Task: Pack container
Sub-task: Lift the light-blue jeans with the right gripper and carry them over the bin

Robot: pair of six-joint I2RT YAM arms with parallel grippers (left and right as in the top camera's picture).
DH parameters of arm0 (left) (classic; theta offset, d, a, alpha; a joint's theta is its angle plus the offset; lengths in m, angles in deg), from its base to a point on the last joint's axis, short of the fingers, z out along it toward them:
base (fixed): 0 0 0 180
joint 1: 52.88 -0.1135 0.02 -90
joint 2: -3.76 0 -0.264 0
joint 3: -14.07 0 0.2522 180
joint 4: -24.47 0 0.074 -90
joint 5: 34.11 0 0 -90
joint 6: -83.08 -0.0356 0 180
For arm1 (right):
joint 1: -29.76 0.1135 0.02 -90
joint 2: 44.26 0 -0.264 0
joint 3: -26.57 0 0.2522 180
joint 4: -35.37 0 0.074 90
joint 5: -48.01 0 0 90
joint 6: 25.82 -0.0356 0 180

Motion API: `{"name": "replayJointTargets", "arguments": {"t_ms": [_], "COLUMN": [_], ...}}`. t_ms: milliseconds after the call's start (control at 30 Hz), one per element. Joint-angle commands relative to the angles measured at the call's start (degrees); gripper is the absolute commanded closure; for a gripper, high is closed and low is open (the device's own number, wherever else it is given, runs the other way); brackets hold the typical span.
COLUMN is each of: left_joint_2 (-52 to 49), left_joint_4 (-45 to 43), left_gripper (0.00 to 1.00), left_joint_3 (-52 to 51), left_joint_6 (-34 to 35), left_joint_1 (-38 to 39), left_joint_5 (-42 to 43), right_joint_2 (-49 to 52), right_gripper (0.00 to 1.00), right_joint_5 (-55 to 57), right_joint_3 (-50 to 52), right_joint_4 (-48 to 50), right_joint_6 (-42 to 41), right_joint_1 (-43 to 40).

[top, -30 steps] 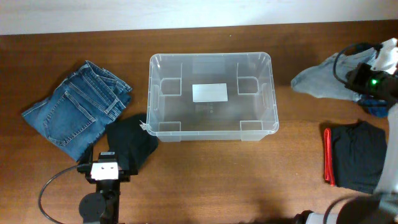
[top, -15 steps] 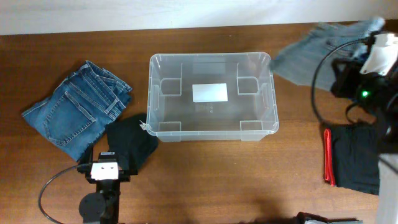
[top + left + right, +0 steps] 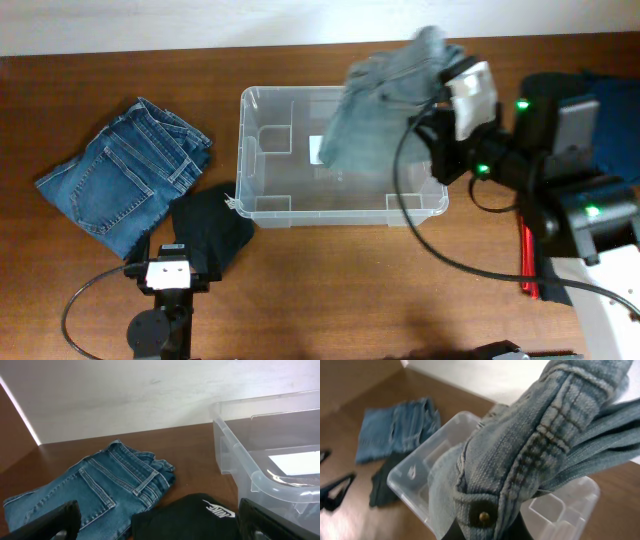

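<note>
Container (image 3: 300, 208), a clear plastic bin, is standing in the middle of the brown counter (image 3: 350, 290), open side up, with a white label (image 3: 300, 462) on its base. Right tool (image 3: 436, 80) is hanging over the right half of the container and is clamping a pair of light blue jeans (image 3: 380, 115). Its fingers are pressed tightly together on the bunched waistband, and in the right wrist view the denim is covering them almost fully. The jeans are dangling in the air over the bin and the lower cloth is drooping toward the inside; whether it is touching the base, I cannot tell. Left tool (image 3: 157, 527) is hovering low at the near left side of the counter, with its fingers spread fully wide and gripping nothing. Under it a black Nike garment (image 3: 190, 515) is lying just beside the front left corner of the container. Folded dark blue jeans (image 3: 95, 495) are lying further left, touching the black garment.
</note>
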Motion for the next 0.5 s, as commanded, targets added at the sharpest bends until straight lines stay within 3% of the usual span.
{"name": "replayJointTargets", "arguments": {"t_ms": [0, 300, 467], "left_joint_2": [0.4, 0.5, 0.4], "left_joint_4": [0.0, 0.0, 0.0], "left_gripper": [0.00, 0.00, 0.00], "left_joint_3": [-0.4, -0.4, -0.4], "left_joint_6": [-0.9, -0.9, -0.9], "left_joint_1": [-0.2, -0.2, -0.2], "left_joint_5": [0.6, 0.6, 0.6], "right_joint_2": [2.0, 9.5, 11.7], "right_gripper": [0.96, 0.96, 0.96], "right_joint_5": [-1.3, -1.4, -1.4], "right_joint_3": [-1.6, -1.6, -1.6], "right_joint_4": [0.0, -4.3, -5.7], "right_joint_6": [7.1, 23.2, 28.2], "right_joint_1": [4.0, 11.2, 11.6]}}
